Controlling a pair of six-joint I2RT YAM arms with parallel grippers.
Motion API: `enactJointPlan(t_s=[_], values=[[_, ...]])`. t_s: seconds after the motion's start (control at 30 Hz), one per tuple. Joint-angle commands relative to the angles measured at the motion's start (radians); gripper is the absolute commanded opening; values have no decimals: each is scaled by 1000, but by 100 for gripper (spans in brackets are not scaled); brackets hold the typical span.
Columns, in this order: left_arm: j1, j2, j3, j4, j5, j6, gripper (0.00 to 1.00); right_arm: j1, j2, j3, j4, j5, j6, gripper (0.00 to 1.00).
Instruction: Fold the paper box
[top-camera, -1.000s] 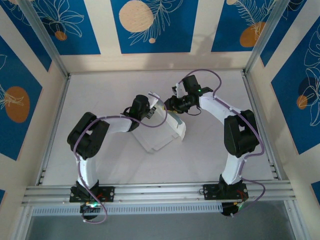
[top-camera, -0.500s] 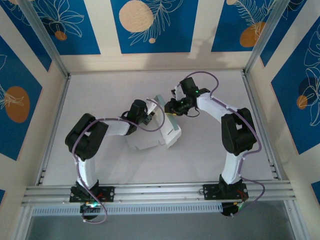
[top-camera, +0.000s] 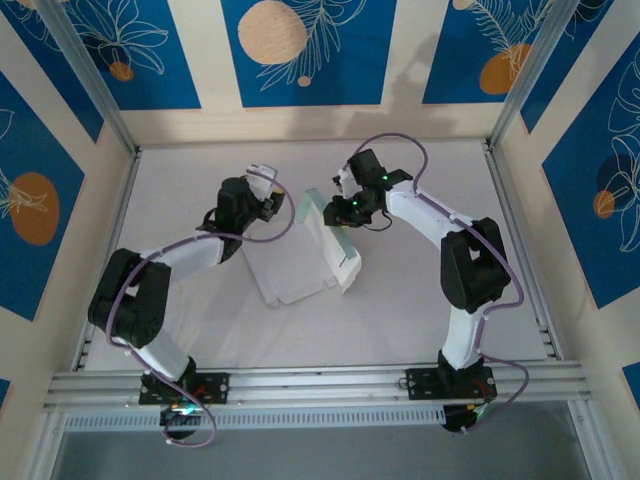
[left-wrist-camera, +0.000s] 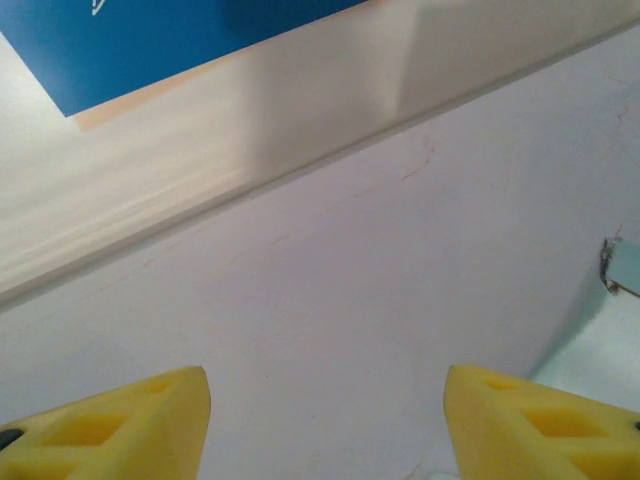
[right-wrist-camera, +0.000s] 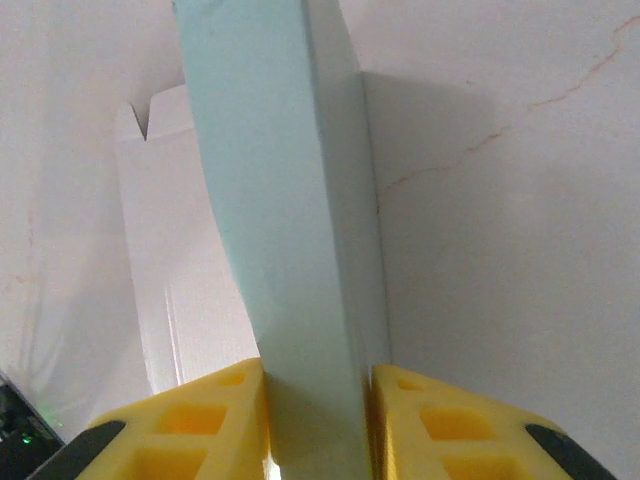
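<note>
Overhead, paper box (top-camera: 300, 270) between the arms; closer, left gripper (left-wrist-camera: 325, 400) agape, empty, right gripper (right-wrist-camera: 318, 385) tight on its flap (right-wrist-camera: 290, 200).

The paper box (top-camera: 298, 272) lies on the table (top-camera: 420, 300) between my arms, one panel (right-wrist-camera: 290, 200) standing up along its right side. That panel sits within my right gripper (right-wrist-camera: 318, 410); my left gripper (left-wrist-camera: 325, 400) hangs left of the box, apart from it.

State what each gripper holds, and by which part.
The right gripper pinches the paper box by its raised pale green flap; the left gripper is open, holding nothing.
</note>
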Motion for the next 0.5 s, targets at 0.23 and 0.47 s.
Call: enactJointPlan(t_s=[0.23, 0.47], values=[[-6, 59, 14, -43, 324, 213, 62, 42, 13, 85, -95, 48, -71, 31], [1, 119, 58, -112, 365, 346, 61, 44, 10, 96, -98, 38, -83, 30]])
